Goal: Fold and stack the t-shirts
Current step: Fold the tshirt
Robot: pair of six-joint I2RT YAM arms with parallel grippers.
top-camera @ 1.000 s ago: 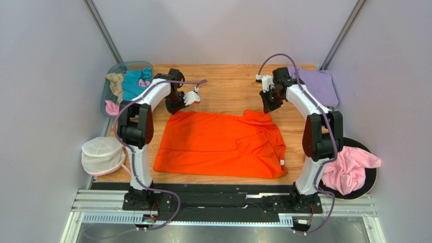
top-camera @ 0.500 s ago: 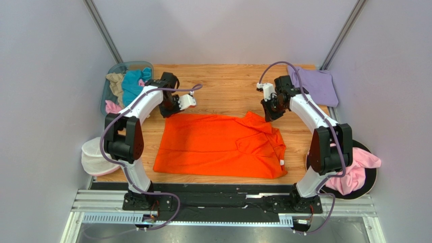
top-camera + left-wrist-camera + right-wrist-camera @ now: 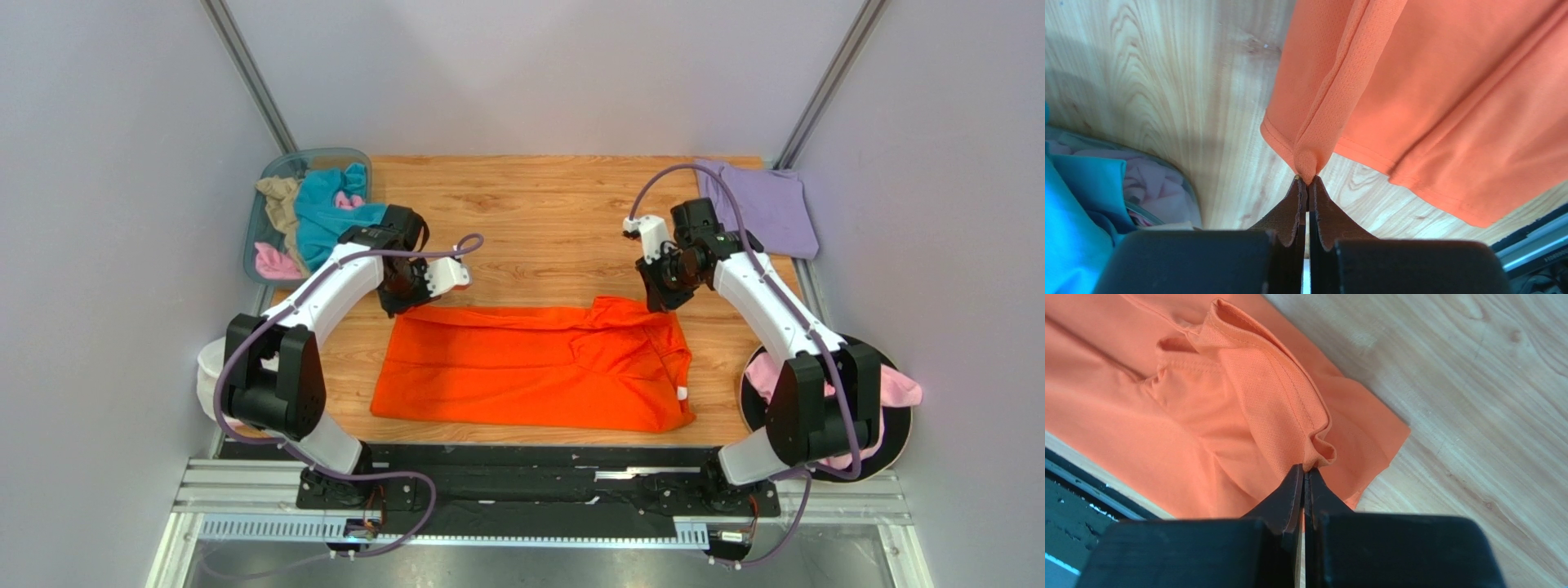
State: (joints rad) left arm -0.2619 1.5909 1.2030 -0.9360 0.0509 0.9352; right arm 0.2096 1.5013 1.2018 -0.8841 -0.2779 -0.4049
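While our left gripper (image 3: 1308, 181) and right gripper (image 3: 1305, 472) are clamping the orange t-shirt (image 3: 528, 368) by tiny far-edge pinches, we are risking slips.

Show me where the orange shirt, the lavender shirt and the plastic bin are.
orange shirt (image 3: 528, 368), top view, middle of the cloth.
lavender shirt (image 3: 775, 211), top view, middle of the folded cloth.
plastic bin (image 3: 313, 152), top view, its far rim.

Wood-grain table (image 3: 552, 214). Spread over its near middle, an orange t-shirt (image 3: 528, 368), far edge lifted. At far right corner, a lavender t-shirt (image 3: 773, 208). At far left corner, a clear bin (image 3: 313, 153).
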